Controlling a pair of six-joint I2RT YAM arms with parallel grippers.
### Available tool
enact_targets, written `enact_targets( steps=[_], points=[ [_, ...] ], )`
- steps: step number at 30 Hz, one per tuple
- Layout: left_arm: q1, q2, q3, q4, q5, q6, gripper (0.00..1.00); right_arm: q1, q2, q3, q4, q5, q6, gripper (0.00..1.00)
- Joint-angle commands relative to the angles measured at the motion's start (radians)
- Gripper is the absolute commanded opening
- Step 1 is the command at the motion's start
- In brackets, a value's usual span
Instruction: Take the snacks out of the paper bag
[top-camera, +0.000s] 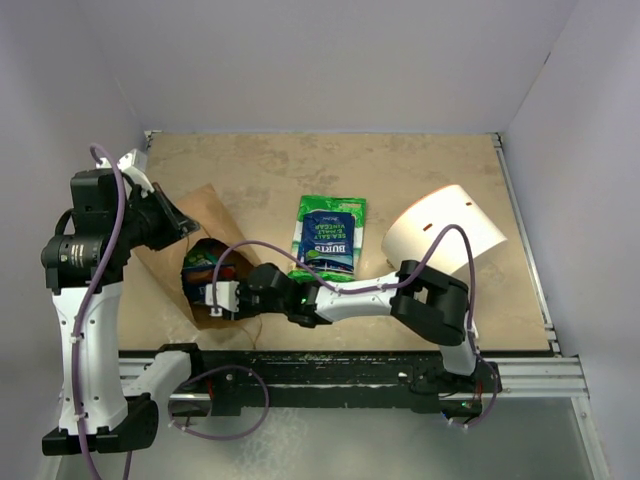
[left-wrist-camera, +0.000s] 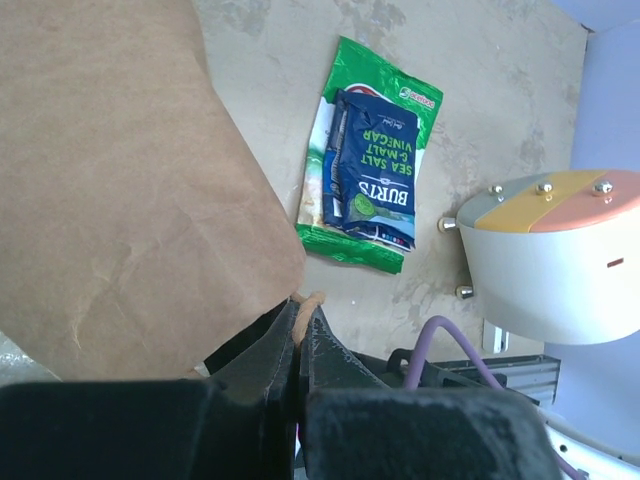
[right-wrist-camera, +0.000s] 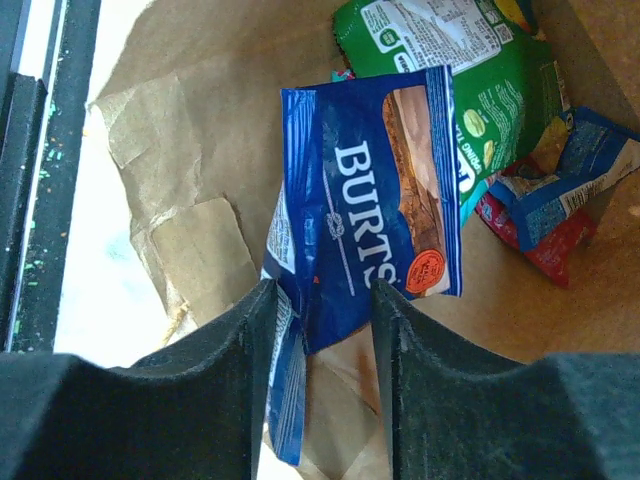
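Observation:
The brown paper bag (top-camera: 205, 215) lies at the left with its mouth toward the near edge. My left gripper (top-camera: 185, 225) is shut on the bag's twisted handle (left-wrist-camera: 305, 305) and holds the bag (left-wrist-camera: 120, 180) up. My right gripper (top-camera: 225, 297) is at the bag's mouth. In the right wrist view it (right-wrist-camera: 322, 310) is open, with its fingers either side of the lower edge of a blue "Burts" packet (right-wrist-camera: 370, 220) inside the bag. A green packet (right-wrist-camera: 470, 80) and a red-pink and blue packet (right-wrist-camera: 560, 210) lie deeper inside. On the table, a dark blue packet (top-camera: 330, 240) lies on a green packet (top-camera: 335, 207).
A white cylindrical container (top-camera: 445, 232) lies on its side at the right, also in the left wrist view (left-wrist-camera: 560, 270). The two packets on the table also show in the left wrist view (left-wrist-camera: 372, 165). White walls enclose the table; a metal rail (top-camera: 400, 370) runs along the near edge.

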Motion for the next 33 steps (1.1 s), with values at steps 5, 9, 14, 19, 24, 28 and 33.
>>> enact_targets(
  steps=[5,9,14,19,24,28,33],
  points=[
    [-0.002,0.011,0.048,0.043,0.059,-0.010,0.00,0.002,0.040,0.048,0.065,-0.017,0.006,0.54],
    [-0.002,0.015,0.047,0.047,0.060,-0.011,0.00,0.002,0.072,0.091,0.033,-0.033,0.010,0.51],
    [-0.002,0.007,0.032,0.044,0.036,-0.013,0.00,0.002,0.003,0.082,-0.004,-0.021,0.015,0.23],
    [-0.002,-0.001,0.012,0.061,0.015,-0.022,0.00,0.002,-0.153,0.054,-0.103,-0.020,0.038,0.00],
    [-0.001,-0.008,-0.002,0.087,-0.010,-0.027,0.00,0.002,-0.354,-0.033,-0.196,-0.032,0.096,0.00],
    [-0.002,-0.022,-0.027,0.117,-0.030,-0.031,0.00,0.002,-0.525,-0.131,-0.266,-0.032,0.127,0.00],
    [-0.002,-0.038,-0.056,0.128,-0.029,-0.024,0.00,0.002,-0.725,-0.243,-0.406,0.058,0.127,0.00]
  ],
)
